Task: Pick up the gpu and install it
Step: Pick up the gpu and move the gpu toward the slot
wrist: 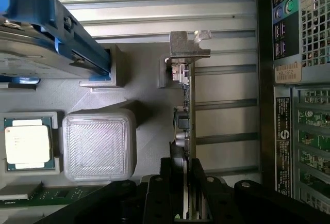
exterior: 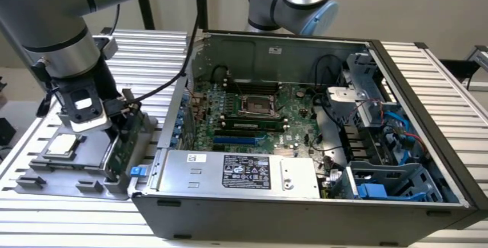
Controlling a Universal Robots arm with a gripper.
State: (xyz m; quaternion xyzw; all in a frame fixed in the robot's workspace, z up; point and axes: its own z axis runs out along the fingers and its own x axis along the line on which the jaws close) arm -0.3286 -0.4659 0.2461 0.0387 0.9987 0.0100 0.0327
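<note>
The gripper [wrist: 188, 182] is right down on the gpu [wrist: 186, 105]; its two black fingers [wrist: 172, 177] sit one on each flat side of the card and look pressed tight on it, so the hand is clamped on the card. The card stands up on its thin edge in a slot of the gray tray [wrist: 139, 64]; its long side runs straight away from the hand, and the shiny metal end [wrist: 188, 46] is at the far tip. Beside it on the tray sit a ribbed square block [wrist: 99, 144], then the little square chip [wrist: 27, 144], then the hard drive with blue rails [wrist: 31, 53]. In the exterior view the gripper [exterior: 126, 114] is low over the green card [exterior: 122, 145], and the card has not left the tray [exterior: 46, 174]. The open computer case [exterior: 305, 214] is just beside the tray, on the exterior view's right; deeper inside lies the green board [exterior: 252, 111] with its blue slots [exterior: 240, 141].
</note>
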